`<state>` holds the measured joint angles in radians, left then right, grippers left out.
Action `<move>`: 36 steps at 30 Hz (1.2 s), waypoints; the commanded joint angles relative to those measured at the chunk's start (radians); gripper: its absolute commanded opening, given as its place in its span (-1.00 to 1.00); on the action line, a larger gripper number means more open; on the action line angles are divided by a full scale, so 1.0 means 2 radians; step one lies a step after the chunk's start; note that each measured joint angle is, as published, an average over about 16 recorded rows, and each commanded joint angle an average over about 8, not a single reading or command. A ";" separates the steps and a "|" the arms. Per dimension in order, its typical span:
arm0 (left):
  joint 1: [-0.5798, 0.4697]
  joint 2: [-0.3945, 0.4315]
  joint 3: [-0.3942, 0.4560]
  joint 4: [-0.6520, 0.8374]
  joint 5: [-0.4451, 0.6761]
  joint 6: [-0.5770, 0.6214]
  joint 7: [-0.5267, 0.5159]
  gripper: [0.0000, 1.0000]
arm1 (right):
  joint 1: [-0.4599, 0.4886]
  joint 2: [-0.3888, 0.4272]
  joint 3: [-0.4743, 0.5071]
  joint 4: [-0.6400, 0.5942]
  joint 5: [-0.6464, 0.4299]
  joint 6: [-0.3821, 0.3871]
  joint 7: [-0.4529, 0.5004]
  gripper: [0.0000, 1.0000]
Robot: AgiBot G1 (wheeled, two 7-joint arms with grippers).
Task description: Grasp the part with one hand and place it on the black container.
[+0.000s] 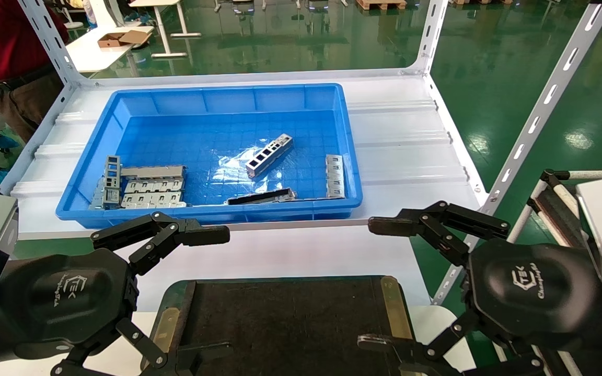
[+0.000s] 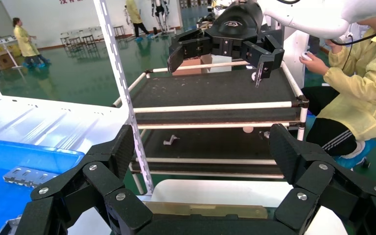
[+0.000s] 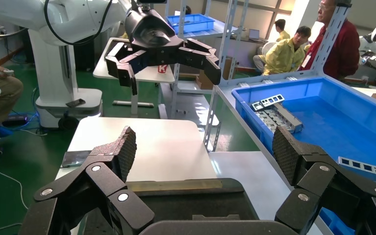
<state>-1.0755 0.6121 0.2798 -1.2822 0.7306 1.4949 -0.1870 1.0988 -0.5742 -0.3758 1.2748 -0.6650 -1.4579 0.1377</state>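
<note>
Head view shows, nearest the robot, the wide flat black container [image 1: 285, 324] with brass-coloured strips on its short sides, lying bare on the white worktop [image 1: 301, 250]. Flanking it hover the two black linkage-fingered pincers: the left pincer [image 1: 196, 292] over the tray's left edge, the right pincer [image 1: 390, 284] over its right edge, both with fingers spread wide and holding nothing. Each palm faces up toward the camera with its pale logo showing, fingers pointing inward toward the other across the tray. The wrist views confirm the spread: the left pincer [image 2: 200, 147] and the right pincer [image 3: 203, 147] each show pads well apart with only air between.

Beyond the tray sits the deep blue plastic bin [image 1: 123, 104]. Inside it, near the middle and lying at a slant, is the part [image 1: 269, 155], a narrow silver-grey metal bar with a row of dark square windows. A flat dark strip [image 1: 262, 197] lies just nearer the front wall, a cluster of grey tabbed brackets [image 1: 147, 188] fills the front-left corner, and another bracket [image 1: 334, 176] rests by the right wall.

The risk, as I judge it, lies in the reach: the bin's front wall stands between either pincer and the part, so a low approach could strike the rim. The part's slant also calls for wrist rotation; fingers closing off-axis may skid it across the bin floor or catch the dark strip instead.
</note>
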 commanded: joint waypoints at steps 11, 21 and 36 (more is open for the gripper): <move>0.000 0.000 0.000 0.000 0.000 0.000 0.000 1.00 | 0.000 0.000 0.000 0.000 0.000 0.000 0.000 1.00; 0.000 0.000 0.000 0.000 0.000 0.000 0.000 1.00 | 0.000 0.000 0.000 0.000 0.000 0.000 0.000 1.00; 0.000 0.000 0.000 0.000 0.000 0.000 0.000 1.00 | 0.000 0.000 0.000 0.000 0.000 0.000 0.000 1.00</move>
<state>-1.0754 0.6121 0.2798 -1.2823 0.7306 1.4949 -0.1871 1.0988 -0.5742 -0.3758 1.2748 -0.6650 -1.4579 0.1377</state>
